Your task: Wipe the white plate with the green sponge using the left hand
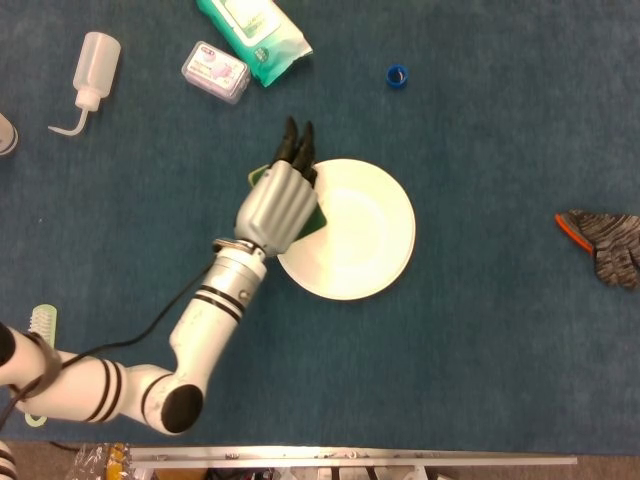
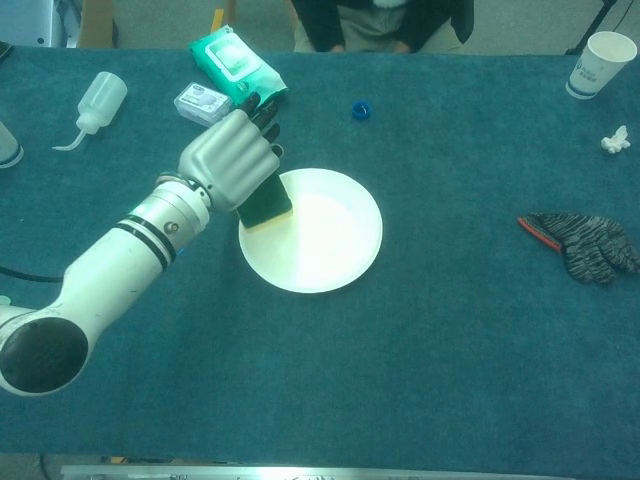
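Note:
The white plate [image 1: 355, 230] [image 2: 320, 245] lies on the blue cloth near the middle. My left hand [image 1: 275, 200] [image 2: 230, 160] grips the green sponge [image 2: 266, 203], whose yellow underside shows in the chest view; in the head view only green corners of the sponge [image 1: 317, 216] peek out from under the fingers. The sponge hangs over the plate's left rim and looks lifted above it. My right hand shows in neither view.
A wet-wipes pack [image 1: 253, 28] [image 2: 232, 62], a small clear box [image 1: 215, 71] [image 2: 202, 104] and a squeeze bottle [image 1: 90, 72] [image 2: 95, 103] lie behind the hand. A blue cap [image 1: 397, 75], a grey glove [image 1: 605, 242] [image 2: 583, 245], a paper cup [image 2: 598, 62] and a green brush [image 1: 40, 330] are around.

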You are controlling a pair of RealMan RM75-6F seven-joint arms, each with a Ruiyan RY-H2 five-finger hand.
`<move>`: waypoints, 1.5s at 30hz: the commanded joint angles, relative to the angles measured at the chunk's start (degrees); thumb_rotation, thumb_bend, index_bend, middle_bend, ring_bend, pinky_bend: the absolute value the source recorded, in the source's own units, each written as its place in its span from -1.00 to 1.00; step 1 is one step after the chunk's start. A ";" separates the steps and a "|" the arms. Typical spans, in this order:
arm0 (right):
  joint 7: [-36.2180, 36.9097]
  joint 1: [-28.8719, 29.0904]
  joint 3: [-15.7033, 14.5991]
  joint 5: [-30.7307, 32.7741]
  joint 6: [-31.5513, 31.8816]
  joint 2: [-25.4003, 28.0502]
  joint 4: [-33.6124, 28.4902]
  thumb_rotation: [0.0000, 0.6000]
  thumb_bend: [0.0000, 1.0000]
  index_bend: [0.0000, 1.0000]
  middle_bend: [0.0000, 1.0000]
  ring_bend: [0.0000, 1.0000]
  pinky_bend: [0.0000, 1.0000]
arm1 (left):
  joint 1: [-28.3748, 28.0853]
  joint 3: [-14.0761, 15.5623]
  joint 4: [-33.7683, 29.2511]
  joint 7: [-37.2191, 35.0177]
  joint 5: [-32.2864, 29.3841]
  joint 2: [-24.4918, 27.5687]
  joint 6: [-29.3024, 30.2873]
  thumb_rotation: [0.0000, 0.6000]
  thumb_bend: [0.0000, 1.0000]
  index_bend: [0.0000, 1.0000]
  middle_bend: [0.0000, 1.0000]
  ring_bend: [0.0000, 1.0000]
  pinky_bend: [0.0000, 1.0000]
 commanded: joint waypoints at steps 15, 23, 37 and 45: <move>-1.06 0.45 -0.19 -0.57 -0.15 -0.02 -0.94 1.00 -0.22 -0.22 -0.21 -0.51 -0.10 | 5.09 3.46 -3.15 -7.02 0.05 7.29 0.90 1.00 -0.34 0.05 -0.69 -0.99 -0.85; -1.51 0.59 -0.30 -0.81 -0.14 0.09 -1.37 1.00 -0.22 -0.22 -0.21 -0.51 -0.10 | 5.51 3.11 -3.10 -5.25 -3.47 8.33 0.87 1.00 -0.35 -0.51 -0.83 -1.00 -0.85; -2.14 0.72 -0.23 -0.67 -0.06 0.12 -1.83 1.00 -0.22 -0.22 -0.21 -0.54 -0.10 | 7.79 2.11 -2.94 -13.49 -2.88 11.75 0.81 1.00 -0.35 -0.81 -0.88 -1.00 -0.85; -3.09 0.58 -0.04 -0.43 0.35 0.55 -2.53 1.00 -0.22 -0.22 -0.21 -0.54 -0.10 | 12.47 2.09 -4.14 -32.21 8.33 17.44 2.77 1.00 -0.35 -0.75 -0.84 -1.00 -0.85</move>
